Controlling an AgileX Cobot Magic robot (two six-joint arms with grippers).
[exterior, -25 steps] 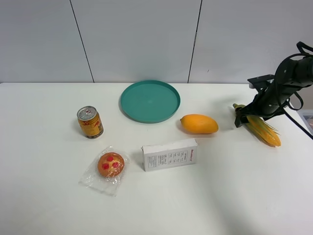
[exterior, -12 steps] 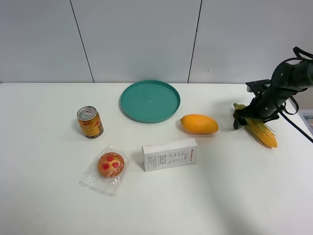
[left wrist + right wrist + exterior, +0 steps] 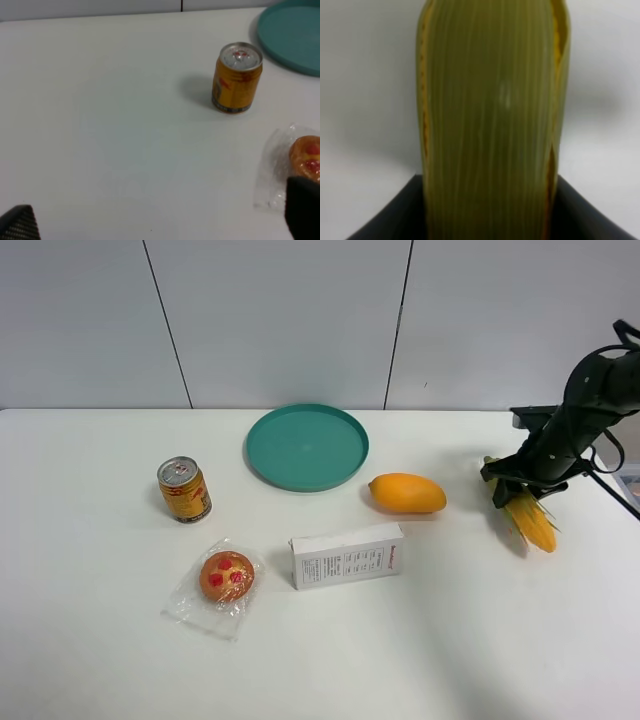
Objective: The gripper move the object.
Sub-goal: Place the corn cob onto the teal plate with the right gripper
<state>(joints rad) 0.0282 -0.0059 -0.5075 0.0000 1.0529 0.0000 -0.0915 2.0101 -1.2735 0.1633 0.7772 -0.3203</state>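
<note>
The right claw [image 3: 508, 480] is closed on the corn [image 3: 531, 520] at the far right of the bench [image 3: 450, 640], gripping it near its green husk end. The yellow end slants down toward the near edge. In the exterior view a soft shadow lies on the bench just beside the corn, but whether its lower end touches the surface cannot be told. In the right wrist view the ribbed green husk fills the middle of the frame and sits tight between the two dark fingers [image 3: 390, 222], with a thin strip of yellow showing along each side. The mango [image 3: 406, 493] lies well apart from the corn, toward the middle of the bench. The teal plate [image 3: 307, 446] is behind the mango and nearer the wall. A white box [image 3: 347, 555] lies in front of the mango. A wrapped bun [image 3: 226, 576] lies left of the box, and a gold can [image 3: 184, 489] stands upright behind the bun. The left claw [image 3: 160, 220] does not show in the exterior view. In its own wrist view its two dark tips stand wide apart with nothing between them, above bare bench, with the can and the bun off to one side.
</note>
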